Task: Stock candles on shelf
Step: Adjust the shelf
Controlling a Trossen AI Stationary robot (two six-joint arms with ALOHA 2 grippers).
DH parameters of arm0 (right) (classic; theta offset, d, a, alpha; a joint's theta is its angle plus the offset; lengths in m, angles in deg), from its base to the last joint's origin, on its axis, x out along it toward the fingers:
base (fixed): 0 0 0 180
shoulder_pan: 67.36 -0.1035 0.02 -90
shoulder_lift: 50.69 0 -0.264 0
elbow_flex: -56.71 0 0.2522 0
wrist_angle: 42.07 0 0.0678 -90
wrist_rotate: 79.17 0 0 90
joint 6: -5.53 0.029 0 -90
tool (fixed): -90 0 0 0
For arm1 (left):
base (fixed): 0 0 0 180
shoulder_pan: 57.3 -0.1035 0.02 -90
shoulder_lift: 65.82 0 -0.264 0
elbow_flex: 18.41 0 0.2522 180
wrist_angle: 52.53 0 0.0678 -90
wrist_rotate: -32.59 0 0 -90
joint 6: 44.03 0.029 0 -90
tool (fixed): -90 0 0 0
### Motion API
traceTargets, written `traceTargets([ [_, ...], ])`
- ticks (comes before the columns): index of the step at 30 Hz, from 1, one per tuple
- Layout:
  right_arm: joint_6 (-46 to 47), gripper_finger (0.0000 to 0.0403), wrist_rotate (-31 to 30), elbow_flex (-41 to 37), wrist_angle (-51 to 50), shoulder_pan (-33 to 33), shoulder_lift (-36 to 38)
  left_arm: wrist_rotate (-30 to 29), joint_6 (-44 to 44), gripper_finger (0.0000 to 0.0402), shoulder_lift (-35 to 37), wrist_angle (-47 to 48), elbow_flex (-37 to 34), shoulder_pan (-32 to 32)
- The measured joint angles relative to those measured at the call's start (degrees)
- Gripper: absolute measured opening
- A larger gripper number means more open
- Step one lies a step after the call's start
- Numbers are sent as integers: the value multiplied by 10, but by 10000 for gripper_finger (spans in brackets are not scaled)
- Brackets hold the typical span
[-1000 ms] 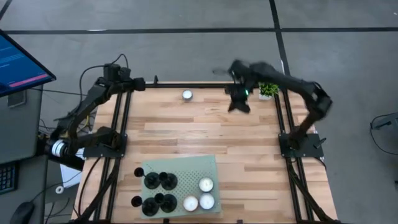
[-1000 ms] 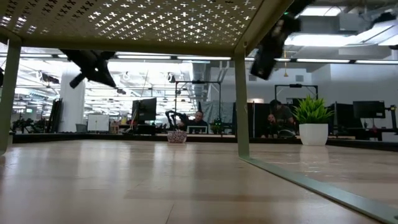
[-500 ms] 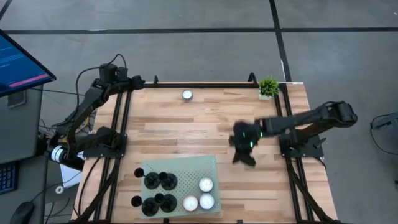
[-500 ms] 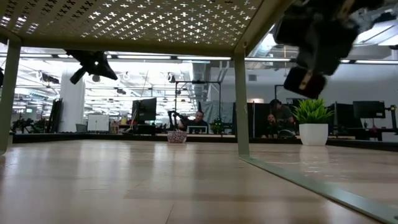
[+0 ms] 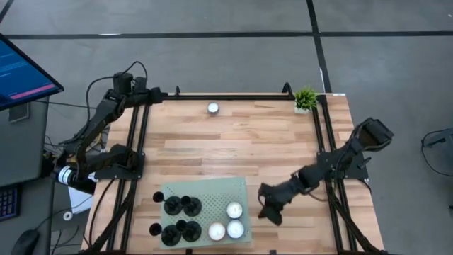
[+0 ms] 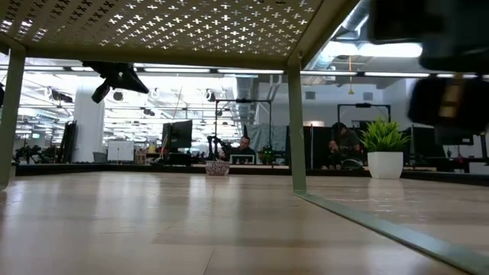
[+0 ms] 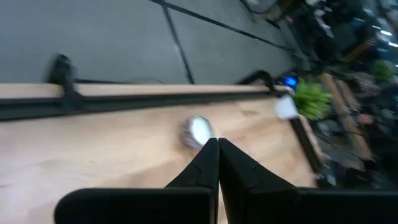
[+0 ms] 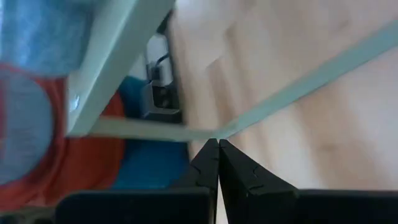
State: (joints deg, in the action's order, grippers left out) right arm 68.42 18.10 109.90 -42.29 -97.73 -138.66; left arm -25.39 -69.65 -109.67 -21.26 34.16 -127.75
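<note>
the flat pale green shelf with little holes (image 5: 205, 191) stands at the near edge of the light wooden plank counter (image 5: 233, 149). three small round white candles with silvery rims (image 5: 234, 210) sit on its right part, and dark round things (image 5: 181, 206) sit on its left part. one more small white candle (image 5: 212, 108) lies alone near the far edge. the right pincer (image 5: 269, 212) is clenched and empty, just beside the shelf's right side. the left pincer (image 7: 213, 149) is clenched and empty too, at the far left corner, pointing at the lone candle. a little green plant in a white pot (image 5: 305, 99) stands at the far right corner.

Even overhead light, soft shadows; both wrist views motion-blurred, and the right arm (image 6: 447, 69) smears across the low view.
</note>
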Motion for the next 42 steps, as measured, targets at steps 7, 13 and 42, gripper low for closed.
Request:
traceTargets([
  [7,24,0,5,29,8,-74,-66,59,-25,2,13,1,0,0],
  [13,12,0,16,57,36,-98,-116,42,-43,2,25,1,0,0],
  [42,-45,0,-100,154,-41,-65,-164,85,-33,2,25,0,0,0],
])
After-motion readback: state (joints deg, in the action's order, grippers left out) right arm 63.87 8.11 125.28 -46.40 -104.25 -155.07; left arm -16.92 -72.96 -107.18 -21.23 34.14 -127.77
